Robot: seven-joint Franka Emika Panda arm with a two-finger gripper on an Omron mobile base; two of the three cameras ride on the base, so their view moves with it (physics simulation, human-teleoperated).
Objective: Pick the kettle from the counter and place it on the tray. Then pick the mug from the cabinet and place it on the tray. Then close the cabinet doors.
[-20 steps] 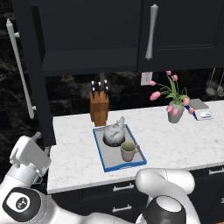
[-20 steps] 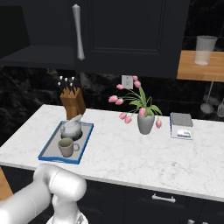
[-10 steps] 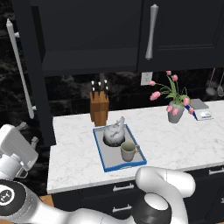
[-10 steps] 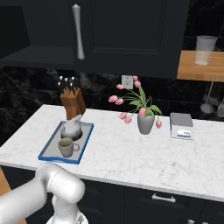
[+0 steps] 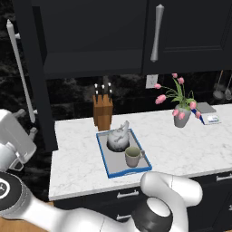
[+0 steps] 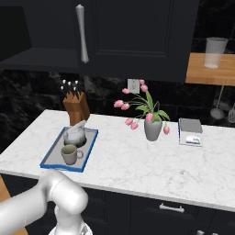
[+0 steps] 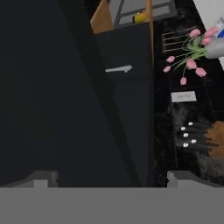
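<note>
Kettle and mug sit on the tray; jaws apart, empty. That open door is stiff, swings freely — push beside its handle.

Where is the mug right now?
The mug stands on the tray, at its near end just in front of the kettle, left of the flower vase.

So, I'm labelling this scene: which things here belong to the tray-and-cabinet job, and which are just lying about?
Belong to the job:
- stone-look grey kettle, on the tray
- grey-beige mug, on the tray
- blue-rimmed grey tray
- dark cabinet's open left door
- white marble counter

Just lying about:
- wooden knife block
- grey vase of pink tulips
- small grey scale
</note>
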